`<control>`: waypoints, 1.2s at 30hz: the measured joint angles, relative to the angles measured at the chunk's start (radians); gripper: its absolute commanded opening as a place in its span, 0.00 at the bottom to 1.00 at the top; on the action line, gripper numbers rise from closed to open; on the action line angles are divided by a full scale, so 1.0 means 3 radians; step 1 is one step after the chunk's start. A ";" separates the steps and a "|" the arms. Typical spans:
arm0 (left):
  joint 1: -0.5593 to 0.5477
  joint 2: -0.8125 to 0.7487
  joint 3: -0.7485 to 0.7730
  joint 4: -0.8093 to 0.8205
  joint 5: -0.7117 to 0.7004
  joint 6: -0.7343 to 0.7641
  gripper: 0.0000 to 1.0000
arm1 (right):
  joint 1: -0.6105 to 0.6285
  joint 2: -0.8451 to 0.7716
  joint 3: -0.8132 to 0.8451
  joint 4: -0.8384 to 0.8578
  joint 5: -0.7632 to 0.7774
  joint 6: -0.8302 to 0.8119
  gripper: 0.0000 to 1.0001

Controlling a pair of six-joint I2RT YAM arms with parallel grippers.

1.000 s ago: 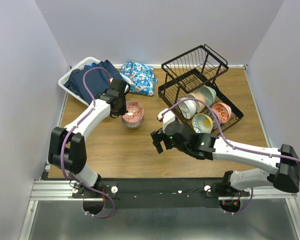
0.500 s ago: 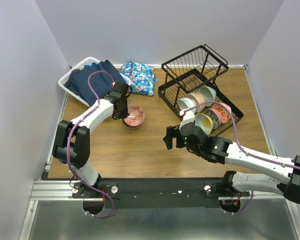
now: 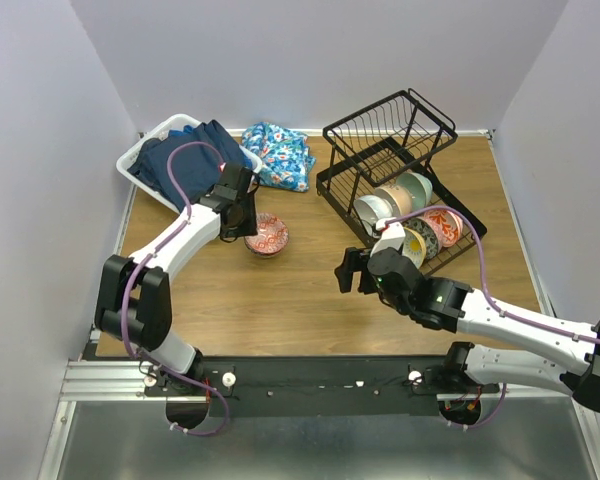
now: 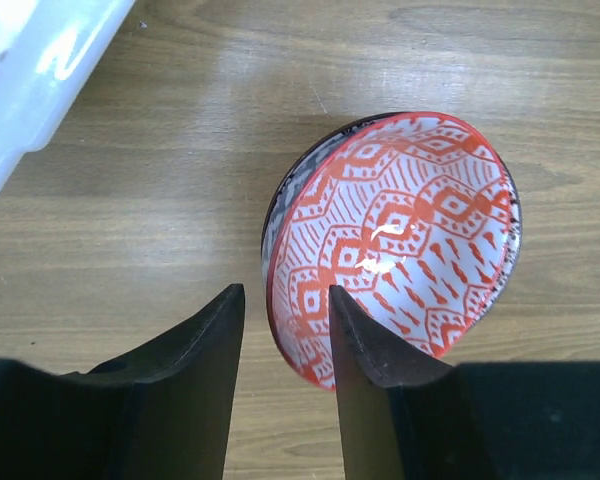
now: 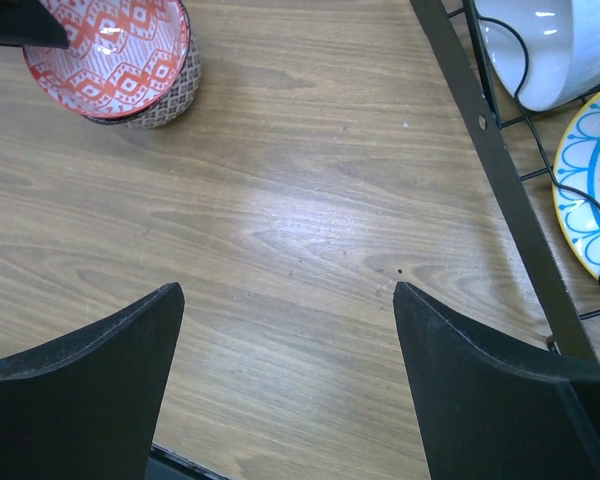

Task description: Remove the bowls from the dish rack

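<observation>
A red-orange patterned bowl (image 4: 410, 220) sits tilted on a dark patterned bowl (image 4: 278, 195) on the table, left of centre (image 3: 266, 236). My left gripper (image 4: 285, 310) stands open astride the red bowl's near rim: one finger is inside the bowl, and the other is outside with a gap to the rim. The black wire dish rack (image 3: 400, 160) at the back right holds several bowls on edge, among them a white one (image 5: 560, 50) and a yellow one with blue pattern (image 5: 590, 210). My right gripper (image 5: 288, 300) is open over bare wood, just left of the rack's base bar (image 5: 500, 170).
A white laundry basket (image 3: 130, 160) with dark blue clothes stands at the back left, close behind the left arm. A floral cloth (image 3: 278, 152) lies beside it. The rack's angled upper tier (image 3: 390, 120) rises at the back.
My left gripper has opened and let go of the red-orange bowl, which now rests on the dark bowl. The right arm has swung right, toward the rack.
</observation>
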 measured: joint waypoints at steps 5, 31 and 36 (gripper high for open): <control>0.0001 -0.0184 -0.0066 -0.0003 -0.0032 0.0001 0.40 | 0.0000 0.0000 0.0000 0.0000 0.0066 0.0011 0.92; 0.0161 -0.0183 -0.0276 0.0286 0.0376 -0.0192 0.00 | 0.0000 0.0103 0.0000 0.0001 0.0111 0.0009 0.92; 0.0161 -0.0149 -0.0298 0.0351 0.0464 -0.0223 0.00 | -0.0001 0.0103 0.0000 0.0004 0.0112 0.0010 0.92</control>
